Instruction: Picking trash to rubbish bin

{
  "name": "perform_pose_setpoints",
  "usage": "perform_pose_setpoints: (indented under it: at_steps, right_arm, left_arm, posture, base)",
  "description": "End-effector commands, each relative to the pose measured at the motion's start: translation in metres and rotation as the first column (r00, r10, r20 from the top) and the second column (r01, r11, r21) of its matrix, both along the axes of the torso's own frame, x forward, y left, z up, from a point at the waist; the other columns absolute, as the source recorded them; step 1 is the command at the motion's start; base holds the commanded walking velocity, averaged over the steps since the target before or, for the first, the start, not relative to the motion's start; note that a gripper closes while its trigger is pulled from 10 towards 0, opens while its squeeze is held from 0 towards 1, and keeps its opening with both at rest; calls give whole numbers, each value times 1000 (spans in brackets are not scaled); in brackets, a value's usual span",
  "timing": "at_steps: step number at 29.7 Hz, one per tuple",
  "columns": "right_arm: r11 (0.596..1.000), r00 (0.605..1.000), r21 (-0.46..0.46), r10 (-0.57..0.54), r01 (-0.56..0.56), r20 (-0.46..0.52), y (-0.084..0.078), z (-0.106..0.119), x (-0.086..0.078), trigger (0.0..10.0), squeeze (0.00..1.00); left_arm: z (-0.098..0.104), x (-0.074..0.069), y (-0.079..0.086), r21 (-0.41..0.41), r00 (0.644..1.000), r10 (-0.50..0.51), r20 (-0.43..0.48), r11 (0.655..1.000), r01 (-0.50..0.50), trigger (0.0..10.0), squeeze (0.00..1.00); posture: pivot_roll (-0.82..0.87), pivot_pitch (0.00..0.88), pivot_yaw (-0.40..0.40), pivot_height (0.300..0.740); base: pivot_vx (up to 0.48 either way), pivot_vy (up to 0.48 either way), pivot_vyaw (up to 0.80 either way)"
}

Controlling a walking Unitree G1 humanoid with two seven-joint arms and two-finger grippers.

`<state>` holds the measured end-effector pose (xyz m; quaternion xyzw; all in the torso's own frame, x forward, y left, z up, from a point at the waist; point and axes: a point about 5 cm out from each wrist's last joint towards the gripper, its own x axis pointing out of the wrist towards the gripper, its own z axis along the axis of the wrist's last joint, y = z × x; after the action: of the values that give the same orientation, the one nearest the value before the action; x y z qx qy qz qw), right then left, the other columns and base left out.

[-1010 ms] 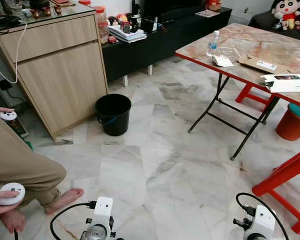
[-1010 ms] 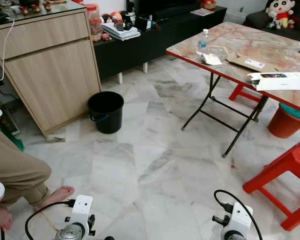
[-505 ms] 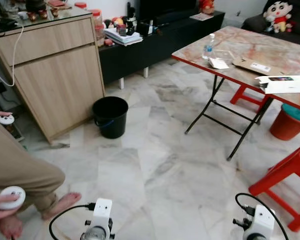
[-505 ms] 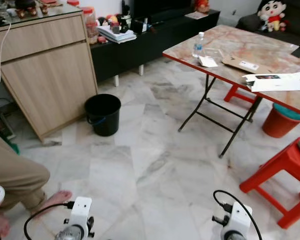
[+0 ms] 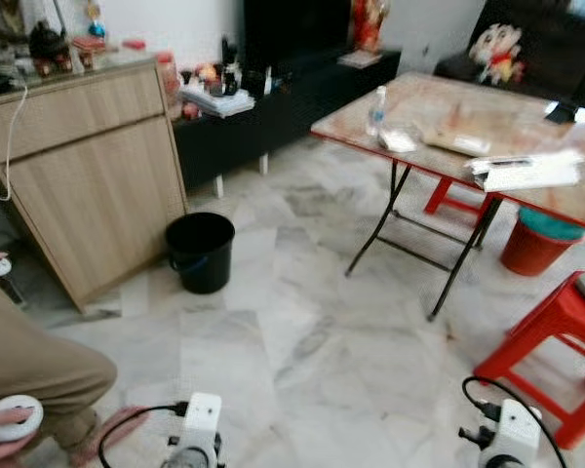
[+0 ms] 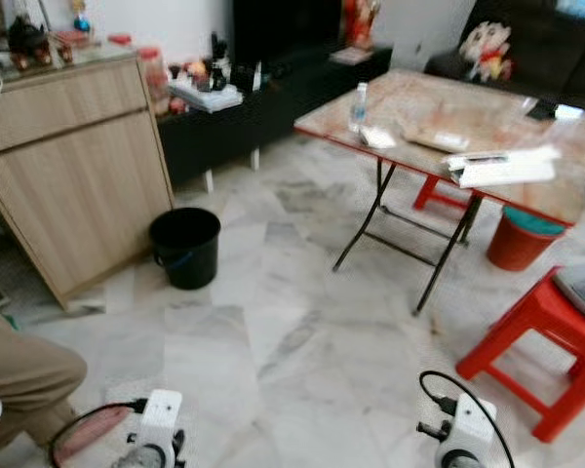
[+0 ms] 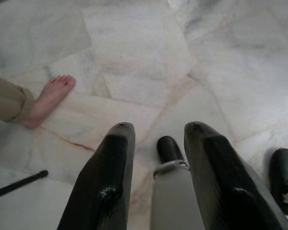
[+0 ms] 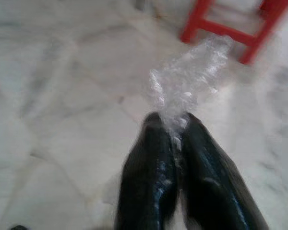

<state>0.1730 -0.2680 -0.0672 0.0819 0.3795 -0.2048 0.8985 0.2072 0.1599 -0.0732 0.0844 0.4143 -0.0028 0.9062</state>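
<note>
the right gripper [image 8: 172, 125] has its two black fingers pinched tight on a scrap of clear crinkled plastic [image 8: 189, 81], a piece of wrap or bag that looks glossy, wrinkled and see-through, with white glints all over it. the scrap's narrow end sits between the fingertips and it widens as it goes, its long axis running straight on from the fingers, out past their tips and over the marble floor [image 5: 302, 331] toward the legs of a red stool [image 8: 230, 24]. the picture there is a little blurred, so finer detail in the plastic is lost.

the left gripper [image 7: 156, 132] hangs low with its fingers spread apart and nothing between them, pale tiles beneath. a person's bare foot [image 7: 48, 98] rests on the floor close by.

across the room a black bin [image 5: 200, 251] stands on the floor just beside a wooden cabinet [image 5: 88, 175], well apart from both arms. a folding table [image 5: 468, 132] with a marble-look top stands to the right, a water bottle [image 5: 376, 107] and papers on it.
</note>
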Motion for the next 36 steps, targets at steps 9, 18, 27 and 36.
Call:
perform_pose_setpoints:
  at_steps: [9, 18, 27, 36]
  right_arm:
    - [1000, 1000, -8, -12, 12, 11, -4, 3, 4, 10000, 0]
    - [1000, 1000, -16, -7, 7, 8, -5, 4, 4, 10000, 0]
    - [1000, 1000, -16, -4, 4, 12, -5, 4, 5, 10000, 0]
    - [1000, 999, -15, -26, 27, 20, -8, 6, 6, 10000, 0]
  left_arm:
    - [-2, -2, -7, -3, 999, -27, -16, 1000, 27, 10000, 0]
    - [-2, -3, -8, -4, 999, -27, -18, 1000, 27, 10000, 0]
    - [-2, -3, -7, -5, 1000, -17, -17, 1000, 17, 10000, 0]
    - [-2, -3, -5, -5, 1000, -2, -16, 1000, 2, 10000, 0]
  posture:
    - [-126, 0, -60, 740]
    - [-126, 9, -62, 740]
    - [-118, 26, -73, 740]
    - [-118, 31, -77, 740]
  base:
    - [330, 0, 89]
    - [360, 0, 0]
    - [316, 0, 119]
    - [320, 0, 340]
